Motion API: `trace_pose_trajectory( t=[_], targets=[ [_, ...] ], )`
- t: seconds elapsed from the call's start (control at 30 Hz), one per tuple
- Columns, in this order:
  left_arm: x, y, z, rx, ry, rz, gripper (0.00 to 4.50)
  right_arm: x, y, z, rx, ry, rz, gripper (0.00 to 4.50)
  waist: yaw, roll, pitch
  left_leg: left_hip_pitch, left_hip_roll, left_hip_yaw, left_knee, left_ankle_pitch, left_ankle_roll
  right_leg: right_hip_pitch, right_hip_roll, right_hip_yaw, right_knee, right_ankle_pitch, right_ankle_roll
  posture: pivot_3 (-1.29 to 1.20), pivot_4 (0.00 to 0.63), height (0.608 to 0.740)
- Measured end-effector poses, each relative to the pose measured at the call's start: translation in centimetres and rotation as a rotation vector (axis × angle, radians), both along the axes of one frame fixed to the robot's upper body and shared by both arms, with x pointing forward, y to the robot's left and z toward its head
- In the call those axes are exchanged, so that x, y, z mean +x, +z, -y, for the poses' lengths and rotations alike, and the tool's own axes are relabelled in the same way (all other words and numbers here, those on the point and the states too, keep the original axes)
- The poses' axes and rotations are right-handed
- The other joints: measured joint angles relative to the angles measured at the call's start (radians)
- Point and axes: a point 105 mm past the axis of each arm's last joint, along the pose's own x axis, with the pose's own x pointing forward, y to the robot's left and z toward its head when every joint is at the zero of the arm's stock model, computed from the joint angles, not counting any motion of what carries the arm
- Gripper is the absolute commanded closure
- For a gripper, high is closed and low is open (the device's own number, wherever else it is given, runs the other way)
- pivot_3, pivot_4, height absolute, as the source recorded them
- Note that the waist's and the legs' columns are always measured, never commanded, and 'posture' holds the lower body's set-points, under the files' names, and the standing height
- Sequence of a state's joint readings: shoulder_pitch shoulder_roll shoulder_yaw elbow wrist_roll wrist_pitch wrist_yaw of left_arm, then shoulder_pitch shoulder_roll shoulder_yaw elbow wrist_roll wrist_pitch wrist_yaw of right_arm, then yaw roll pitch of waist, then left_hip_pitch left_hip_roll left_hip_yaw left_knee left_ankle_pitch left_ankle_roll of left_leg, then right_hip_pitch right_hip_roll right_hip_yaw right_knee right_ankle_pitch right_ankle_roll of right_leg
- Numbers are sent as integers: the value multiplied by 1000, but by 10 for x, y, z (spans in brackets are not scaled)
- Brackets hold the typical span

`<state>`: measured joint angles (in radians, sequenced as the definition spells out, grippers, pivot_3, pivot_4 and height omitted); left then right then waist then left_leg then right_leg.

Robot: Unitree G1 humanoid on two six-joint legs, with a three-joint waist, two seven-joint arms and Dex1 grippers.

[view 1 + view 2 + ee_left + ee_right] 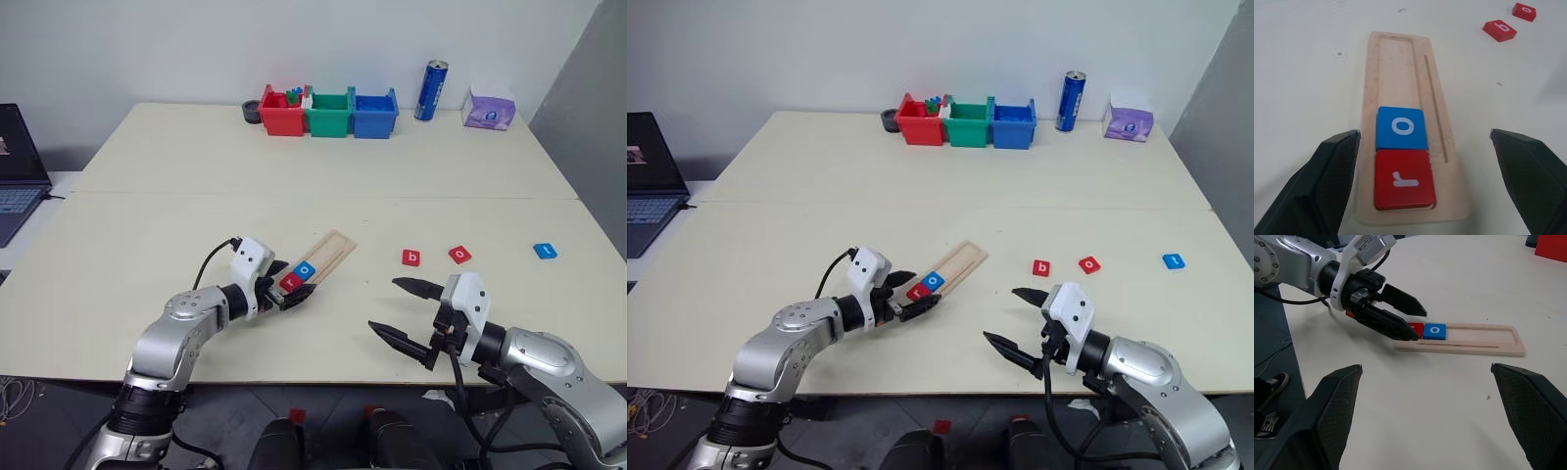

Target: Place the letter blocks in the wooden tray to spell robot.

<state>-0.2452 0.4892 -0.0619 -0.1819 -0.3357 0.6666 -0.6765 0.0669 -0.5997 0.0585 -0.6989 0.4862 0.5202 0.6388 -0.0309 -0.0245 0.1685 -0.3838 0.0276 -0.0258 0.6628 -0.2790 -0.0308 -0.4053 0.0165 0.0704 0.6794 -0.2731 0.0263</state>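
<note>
Two tiles, red r (1404, 179), blue o (1401, 127), in pale wooden tray (1400, 68), both grippers spread, empty.

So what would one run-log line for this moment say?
tray: r, o placed | table: b, o, t | left end effector: open | right end effector: open

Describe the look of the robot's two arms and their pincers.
Both arms are silver-grey metal with black joints and black cables. Each wrist carries a white housing. The left pincer and right pincer each have two black, tapered, pointed fingers with textured inner faces.
</note>
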Motion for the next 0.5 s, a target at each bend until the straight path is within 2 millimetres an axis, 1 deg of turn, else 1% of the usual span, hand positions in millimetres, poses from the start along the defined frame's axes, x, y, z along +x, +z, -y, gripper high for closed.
trace_pose_trajectory(
  t=[0.03,0.2,0.5],
  targets=[
    [-1,-3,1,18,-2,-5,17,0,0,0,0,0,0,0,0,0,0,0,0,0,0,0,0,0,0,0,0,0,0,0,150,740],
    [1,-3,3,69,8,3,17,-1,-1,1,-1,-4,-5,0,0,0,0,0,0,0,0,0,0,0,0,0,0,0,0,0,150,740],
    [3,-2,8,71,44,-11,17,-4,-7,3,-2,-16,-32,0,1,0,0,1,0,0,0,0,0,0,0,0,0,0,0,0,150,740]
  ],
)
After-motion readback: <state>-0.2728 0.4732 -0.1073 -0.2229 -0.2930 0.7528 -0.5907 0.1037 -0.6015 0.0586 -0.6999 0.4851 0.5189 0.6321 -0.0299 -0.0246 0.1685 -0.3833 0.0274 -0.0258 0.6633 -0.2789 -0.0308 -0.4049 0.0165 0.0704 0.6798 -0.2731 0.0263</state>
